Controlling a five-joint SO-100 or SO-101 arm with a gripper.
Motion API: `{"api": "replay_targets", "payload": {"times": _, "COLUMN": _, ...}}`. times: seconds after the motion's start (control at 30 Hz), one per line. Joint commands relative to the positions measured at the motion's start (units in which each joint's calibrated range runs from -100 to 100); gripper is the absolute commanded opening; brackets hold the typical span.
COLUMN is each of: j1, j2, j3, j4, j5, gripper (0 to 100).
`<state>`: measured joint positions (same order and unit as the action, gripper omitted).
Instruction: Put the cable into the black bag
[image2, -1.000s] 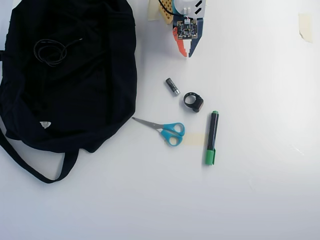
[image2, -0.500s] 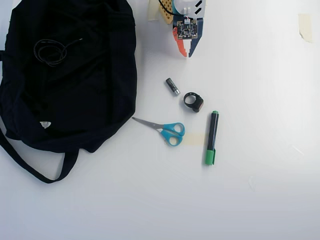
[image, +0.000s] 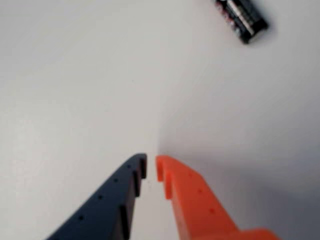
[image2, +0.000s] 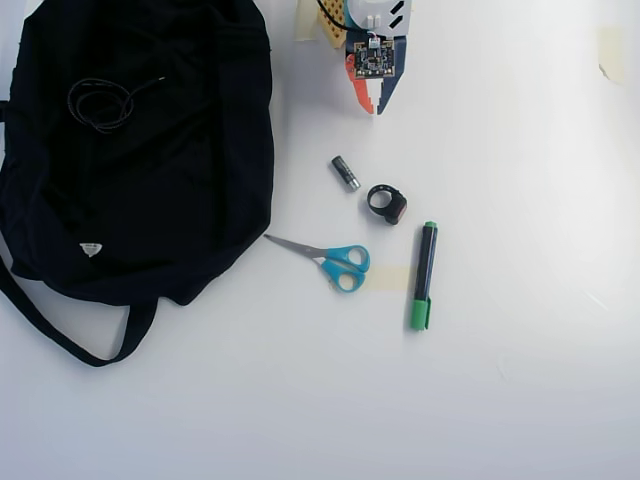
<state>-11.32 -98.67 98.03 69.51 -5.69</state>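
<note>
White tabletop (image2: 520, 400) lies under our hand (image2: 373, 108), whose blue and orange fingers sit nearly closed, only a thin gap between the tips, gripping nothing. Just beyond the fingertips we see a battery (image2: 345, 172), then a small black ring (image2: 387, 203), scissors (image2: 330, 258) and a green marker (image2: 424, 276). Well off to one side, the coiled cable (image2: 100, 103) rests on the black bag (image2: 150, 190).

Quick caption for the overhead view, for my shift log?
Coiled cable lies on black bag; empty gripper near battery.
</note>
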Motion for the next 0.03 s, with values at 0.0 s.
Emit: {"api": "replay_targets", "payload": {"times": 0.0, "j1": 0.1, "j2": -0.7, "j3": 1.2, "j4": 1.2, "j5": 0.2, "gripper": 2}}
